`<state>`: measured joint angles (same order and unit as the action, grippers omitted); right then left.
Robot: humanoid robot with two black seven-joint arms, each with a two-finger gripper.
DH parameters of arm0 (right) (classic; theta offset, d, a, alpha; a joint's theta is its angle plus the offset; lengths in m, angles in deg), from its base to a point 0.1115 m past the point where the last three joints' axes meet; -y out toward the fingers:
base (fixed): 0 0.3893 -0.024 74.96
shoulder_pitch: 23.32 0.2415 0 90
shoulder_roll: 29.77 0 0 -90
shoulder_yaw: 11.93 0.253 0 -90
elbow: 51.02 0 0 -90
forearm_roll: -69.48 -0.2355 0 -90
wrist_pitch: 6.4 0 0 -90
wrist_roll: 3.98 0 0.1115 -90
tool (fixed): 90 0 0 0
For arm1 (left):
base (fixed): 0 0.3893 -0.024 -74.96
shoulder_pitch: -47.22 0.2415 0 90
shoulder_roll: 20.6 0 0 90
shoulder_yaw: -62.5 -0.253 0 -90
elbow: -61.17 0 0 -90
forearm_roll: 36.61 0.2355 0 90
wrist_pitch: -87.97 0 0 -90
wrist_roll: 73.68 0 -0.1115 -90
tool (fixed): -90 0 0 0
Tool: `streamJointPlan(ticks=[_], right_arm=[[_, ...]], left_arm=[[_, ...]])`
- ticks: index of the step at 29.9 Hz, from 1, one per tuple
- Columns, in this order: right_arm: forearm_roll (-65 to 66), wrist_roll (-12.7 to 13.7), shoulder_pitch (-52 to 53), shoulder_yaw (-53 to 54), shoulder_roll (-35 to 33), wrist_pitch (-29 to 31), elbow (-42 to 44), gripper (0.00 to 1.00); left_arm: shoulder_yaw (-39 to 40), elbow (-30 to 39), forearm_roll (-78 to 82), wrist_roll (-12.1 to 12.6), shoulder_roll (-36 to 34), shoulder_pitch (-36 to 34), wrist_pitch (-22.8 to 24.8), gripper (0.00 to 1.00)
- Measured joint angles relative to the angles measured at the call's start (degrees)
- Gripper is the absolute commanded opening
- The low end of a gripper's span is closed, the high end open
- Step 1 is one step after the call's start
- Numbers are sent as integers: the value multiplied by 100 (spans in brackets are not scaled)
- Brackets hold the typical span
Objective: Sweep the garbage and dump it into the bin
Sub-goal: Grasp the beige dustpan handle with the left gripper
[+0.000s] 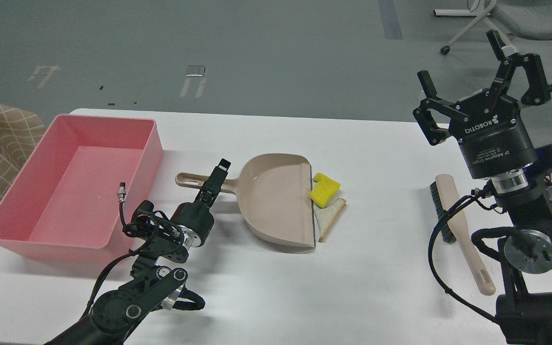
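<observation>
Head view, down (forward) over table [376, 287]

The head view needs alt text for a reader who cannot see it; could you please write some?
On a white table, a beige dustpan lies with a yellow sponge chunk and a bread slice at its lip. The left gripper is at the dustpan's handle, beside a pink bin; the open right gripper hangs above a brush.

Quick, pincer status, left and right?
Left pincer: over the dustpan handle, fingers seen edge-on; open or shut cannot be told.
Right pincer: open, empty, raised above the brush.
</observation>
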<state>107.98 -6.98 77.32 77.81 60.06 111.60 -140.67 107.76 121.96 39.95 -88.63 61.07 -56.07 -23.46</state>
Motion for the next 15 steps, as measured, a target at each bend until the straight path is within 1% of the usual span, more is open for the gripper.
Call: streamJointPlan(ticks=[3,4,8,9,15], right_arm=[[0,-3,6,0,0,0,11,100],[0,-5,6,0,0,0,14,100],[0,-7,4,2,-8,0,13,100],[0,-7,3,4,-8,0,6,100],[0,-8,-12,18,-9,0,-17,100]], left_arm=[[-86,-11,6,0,-11,11,-11,57],[-120,-11,8,0,-13,15,-13,53],[-164,-12,9,0,-18,17,-18,47],[-165,-12,9,0,-19,17,-18,42],[-167,-12,10,-23,-20,-31,-19,39]])
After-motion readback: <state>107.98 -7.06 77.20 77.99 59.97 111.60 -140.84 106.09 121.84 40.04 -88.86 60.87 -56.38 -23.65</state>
